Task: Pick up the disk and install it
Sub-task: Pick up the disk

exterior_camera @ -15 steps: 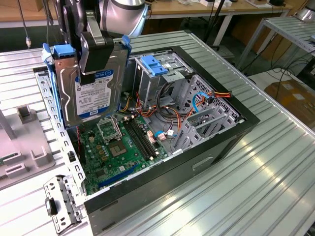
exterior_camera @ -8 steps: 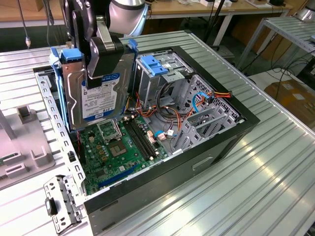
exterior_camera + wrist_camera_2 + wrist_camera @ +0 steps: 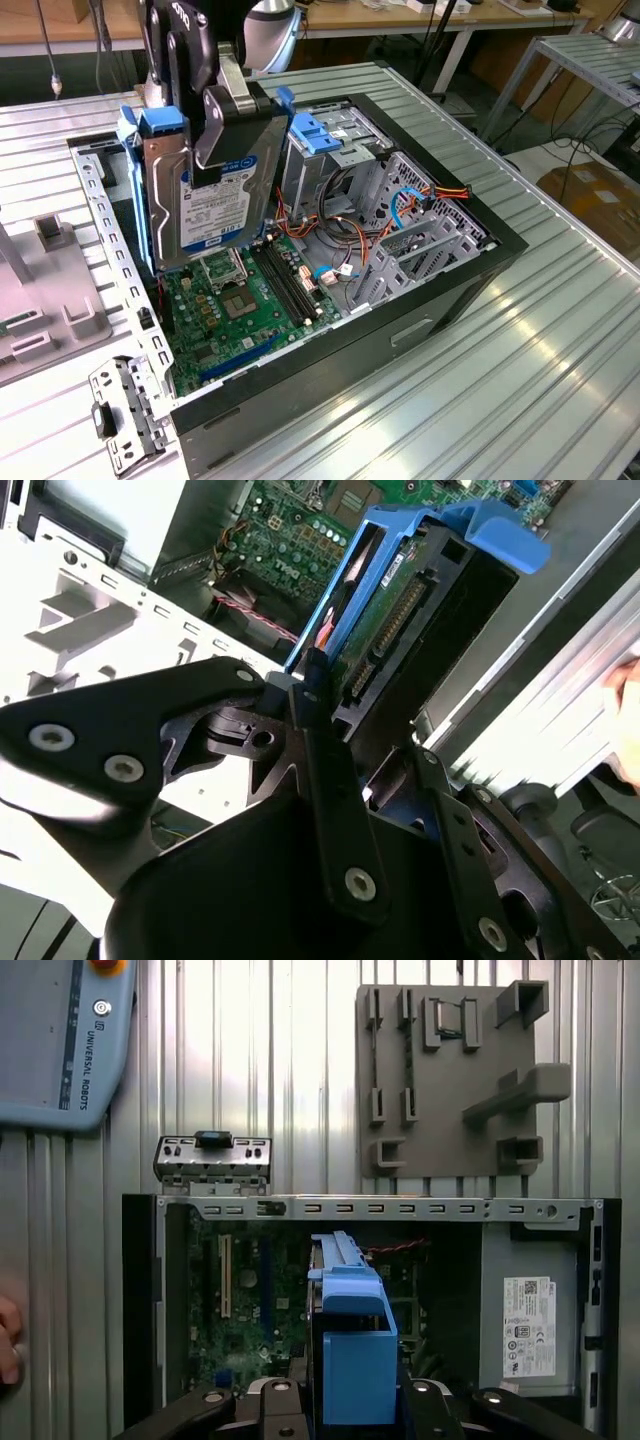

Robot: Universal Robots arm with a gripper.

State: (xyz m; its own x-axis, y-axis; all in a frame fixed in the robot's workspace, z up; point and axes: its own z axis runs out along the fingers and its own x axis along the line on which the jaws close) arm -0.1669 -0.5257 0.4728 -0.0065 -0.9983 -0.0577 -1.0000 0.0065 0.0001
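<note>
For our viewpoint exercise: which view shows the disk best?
The exterior view: the disk shows its labelled face and blue rails, upright over the case. Second wrist view: its connector edge. First wrist view: its blue rail end-on.

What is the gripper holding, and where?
The gripper clamps the disk across its two flat faces at the upper part, upright over the motherboard.

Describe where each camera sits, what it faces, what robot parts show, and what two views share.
Exterior view: off-arm, looking down into the open black computer case; shows the black gripper shut on the flat metal disk in blue plastic rails.
Second wrist view: behind the fingers, facing the disk's connector edge.
First wrist view: above the gripper, looking down into the case.
Shared: the disk.
</note>
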